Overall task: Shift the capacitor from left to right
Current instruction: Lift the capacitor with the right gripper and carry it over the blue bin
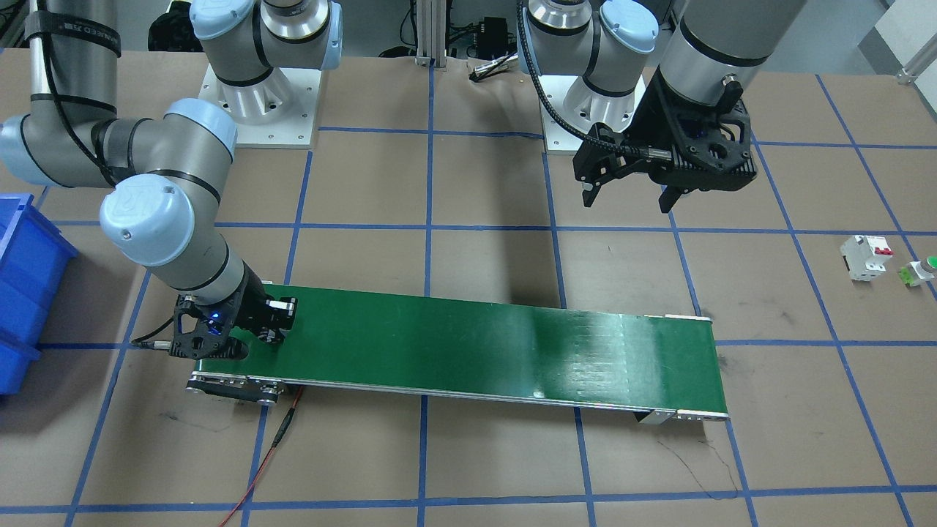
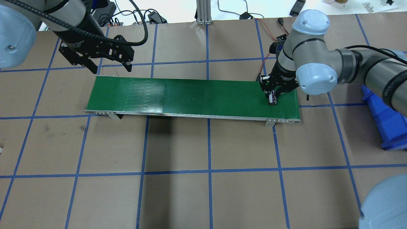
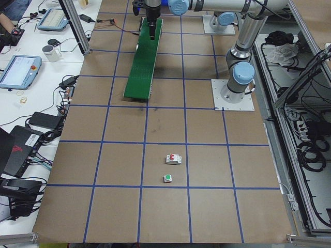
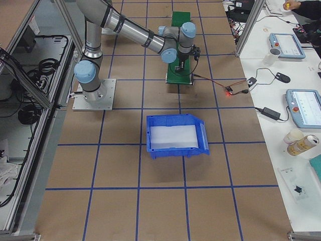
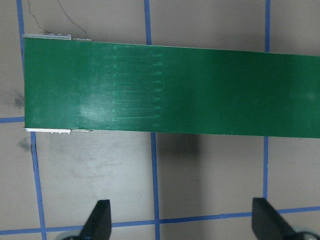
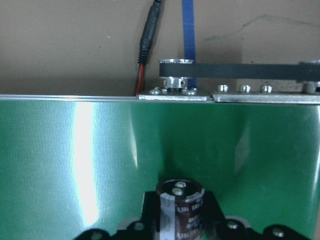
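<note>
The capacitor [image 6: 180,202], a small black cylinder with a grey stripe, lies on its side between the fingers of my right gripper [image 2: 272,94]. It is over the right end of the green conveyor belt [image 2: 190,97], and also shows in the overhead view [image 2: 272,98]. I cannot tell whether it touches the belt. In the front view the right gripper [image 1: 272,326] is at the belt's left end. My left gripper [image 2: 112,68] is open and empty, hovering just beyond the belt's far left corner; its fingers [image 5: 97,222] frame bare table.
A blue bin [image 2: 384,121] sits right of the belt, also in the right side view [image 4: 175,135]. A white breaker [image 1: 866,256] and a green-capped button [image 1: 921,271] lie far out on my left. A red cable [image 1: 271,446] runs from the belt's motor end.
</note>
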### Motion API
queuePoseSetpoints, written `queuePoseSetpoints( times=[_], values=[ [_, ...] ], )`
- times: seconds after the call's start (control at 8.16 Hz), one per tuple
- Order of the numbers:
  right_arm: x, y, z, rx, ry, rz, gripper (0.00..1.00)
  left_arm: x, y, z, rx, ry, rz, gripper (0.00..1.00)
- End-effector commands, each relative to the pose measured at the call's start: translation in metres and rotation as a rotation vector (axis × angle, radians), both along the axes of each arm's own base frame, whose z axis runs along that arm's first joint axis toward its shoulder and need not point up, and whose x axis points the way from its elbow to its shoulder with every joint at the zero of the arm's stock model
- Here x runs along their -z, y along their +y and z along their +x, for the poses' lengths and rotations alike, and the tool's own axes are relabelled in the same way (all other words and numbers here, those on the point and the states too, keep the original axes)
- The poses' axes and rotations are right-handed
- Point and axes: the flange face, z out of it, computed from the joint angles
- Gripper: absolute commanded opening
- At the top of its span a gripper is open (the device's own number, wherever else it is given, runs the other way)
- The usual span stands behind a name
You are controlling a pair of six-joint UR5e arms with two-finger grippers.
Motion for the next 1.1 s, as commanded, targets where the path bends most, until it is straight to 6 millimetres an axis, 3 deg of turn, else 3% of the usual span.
queuePoseSetpoints(
  times=[0.0,0.12,0.37,0.61,0.86,0.98],
  values=[
    [-0.045,-0.010,-0.021,-0.055,0.100,0.004,0.05,0.000,0.000,0.000,0.000,0.000,0.001,1.00],
    [-0.062,-0.021,-0.065,-0.133,0.154,-0.007,0.05,0.000,0.000,0.000,0.000,0.000,0.001,1.00],
    [-0.078,-0.023,-0.183,-0.213,0.159,-0.020,0.06,0.000,0.000,0.000,0.000,0.000,0.001,1.00],
    [-0.104,-0.016,-0.266,-0.332,0.187,-0.055,0.06,0.000,0.000,0.000,0.002,0.000,0.001,1.00],
    [-0.112,0.011,-0.360,-0.448,0.200,-0.058,0.06,0.000,0.000,0.000,0.002,0.000,0.001,1.00],
    [-0.104,0.023,-0.392,-0.500,0.192,-0.042,0.06,0.000,0.000,0.000,0.002,0.000,0.001,1.00]
  ],
)
